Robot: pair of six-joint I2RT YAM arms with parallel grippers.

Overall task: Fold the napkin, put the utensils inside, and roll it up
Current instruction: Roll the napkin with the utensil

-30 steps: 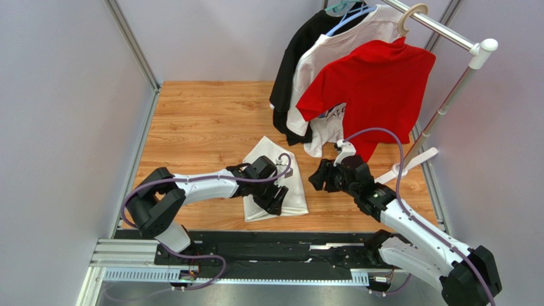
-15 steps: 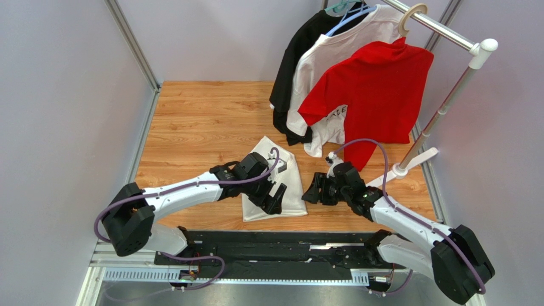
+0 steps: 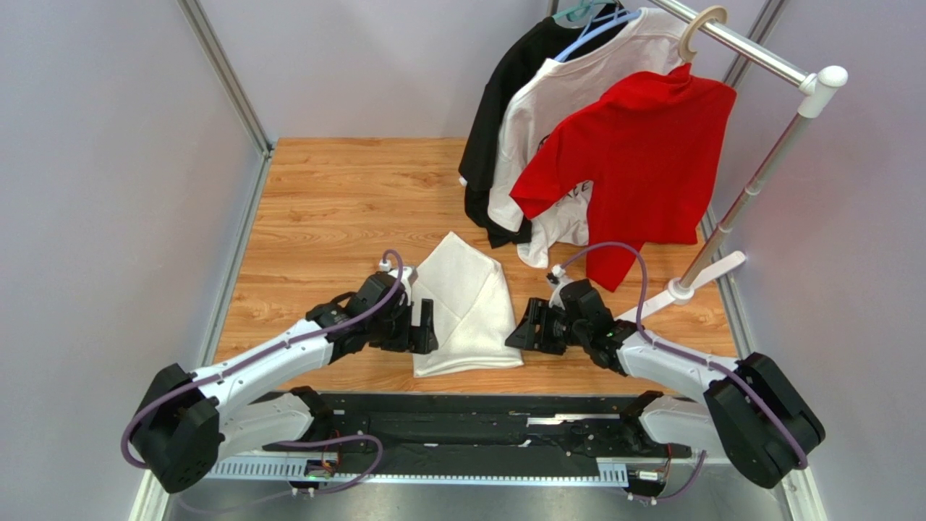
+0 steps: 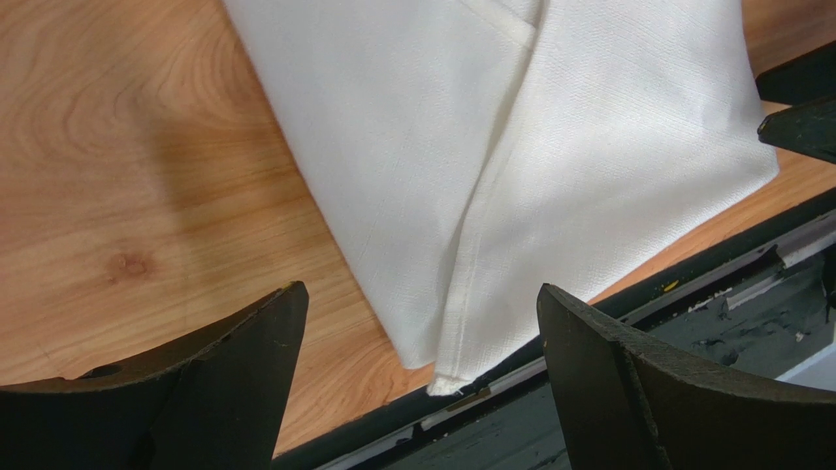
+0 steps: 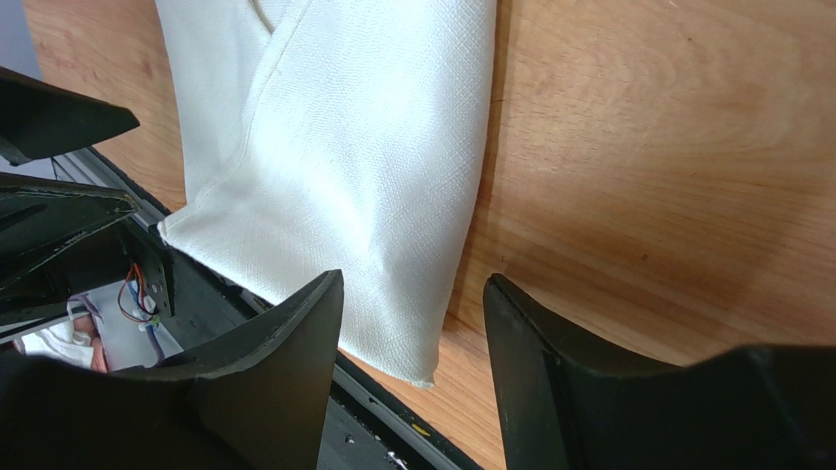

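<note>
The napkin [image 3: 465, 306] lies folded on the wooden table, a white cloth with a hemmed flap running down its middle [image 4: 510, 147]. My left gripper [image 3: 424, 326] sits just off its left edge, jaws wide open and nothing held; in the left wrist view the napkin's near corner shows between my fingers [image 4: 226, 382]. My right gripper [image 3: 529, 326] is open at the napkin's right near corner [image 5: 343, 147], which shows between the spread jaws without being pinched. The utensils are out of view.
A clothes rack [image 3: 683, 291] stands at the back right with black, white and red shirts [image 3: 641, 152] hanging low over the table. The black base rail [image 3: 467, 418] runs along the near edge, right by the napkin's near corners. Grey walls close both sides.
My left gripper opened wide and drew back left off the napkin. The right arm sank and slid left to the napkin's right near corner, jaws unchanged.
</note>
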